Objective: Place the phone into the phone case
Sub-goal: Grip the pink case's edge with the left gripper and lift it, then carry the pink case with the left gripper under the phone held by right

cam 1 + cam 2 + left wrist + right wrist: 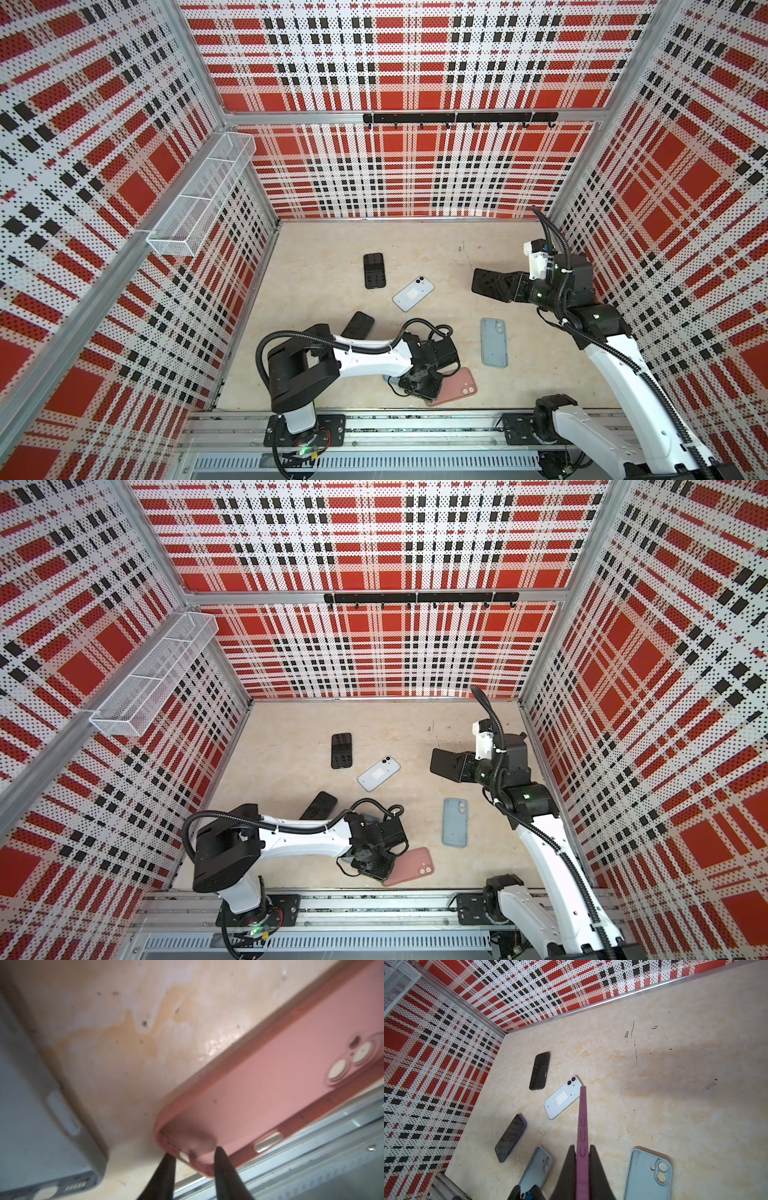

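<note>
Start at the white phone (413, 294) (379, 774) (563, 1098), lying back-up in the middle of the worktop (436, 249) with its twin lenses showing. On its near side, the left jaws are down at the pink phone case (457, 388) (413, 866) (270, 1076), which lies hollow side up. The left wrist view shows them narrowly apart and straddling the case's end wall at a corner. One fingertip (167, 1165) sits outside the rim and its partner is inside, over the case floor. Whether they actually pinch that wall, I cannot tell.

To the white phone's right, lifted off the worktop, the right jaws are clamped tight on a purple phone case (582, 1118) (490, 282). The wrist view shows it edge-on, button bumps in a row. In both top views its upper face looks dark, and I cannot tell whether a phone sits inside.

Just beyond the white phone a black phone (374, 270) (539, 1071) lies screen-up. To its near left lies a dark phone with a blue rim (359, 324) (510, 1137). To its near right rests a blue-grey case (493, 343) (648, 1174). A paler blue case (536, 1167) (31, 1126) lies near the pink one, mostly hidden under the left arm in both top views.
</note>
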Tool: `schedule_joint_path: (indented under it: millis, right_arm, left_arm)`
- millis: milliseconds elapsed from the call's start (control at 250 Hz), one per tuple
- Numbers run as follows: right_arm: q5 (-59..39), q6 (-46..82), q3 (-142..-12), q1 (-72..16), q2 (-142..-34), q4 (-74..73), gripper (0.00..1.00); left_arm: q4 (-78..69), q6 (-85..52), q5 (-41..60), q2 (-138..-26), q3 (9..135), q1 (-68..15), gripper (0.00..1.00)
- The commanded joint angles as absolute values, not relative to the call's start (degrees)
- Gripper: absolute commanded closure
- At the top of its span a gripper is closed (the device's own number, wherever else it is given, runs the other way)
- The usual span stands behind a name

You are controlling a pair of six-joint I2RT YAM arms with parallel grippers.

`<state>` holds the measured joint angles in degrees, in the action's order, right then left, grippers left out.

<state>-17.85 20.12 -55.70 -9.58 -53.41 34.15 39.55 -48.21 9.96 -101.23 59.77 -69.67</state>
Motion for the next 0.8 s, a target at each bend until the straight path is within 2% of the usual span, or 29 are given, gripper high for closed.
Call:
schedule_joint_path:
  millis: [0,288,428,632,792]
  right_arm:
    - [-18.63,19.59,-57.19,-9.78,-51.73,31.46,1.00]
    - [-17.43,19.86,-56.99,-9.76,-51.64,32.12,1.00]
    - [-15.81,19.67,-58.20,-9.76,-51.85,33.52,1.00]
    - [-11.82,20.08,-62.65,-9.76,-52.62,34.98,1.00]
    - [-10.90,20.75,-67.40,-9.76,-56.41,33.46,1.00]
  left_arm:
    - [40.04,-48.44,9.14,-104.62,60.81,-68.91,0.75]
    - [38.97,-46.50,5.70,-104.81,60.42,-64.14,1.00]
    - [36.39,-42.92,6.33,-103.88,64.19,-58.47,1.00]
    - [40.14,-33.81,5.80,-104.35,78.61,-49.21,1.00]
    - [42.15,-28.93,5.08,-109.47,90.56,-39.10,1.00]
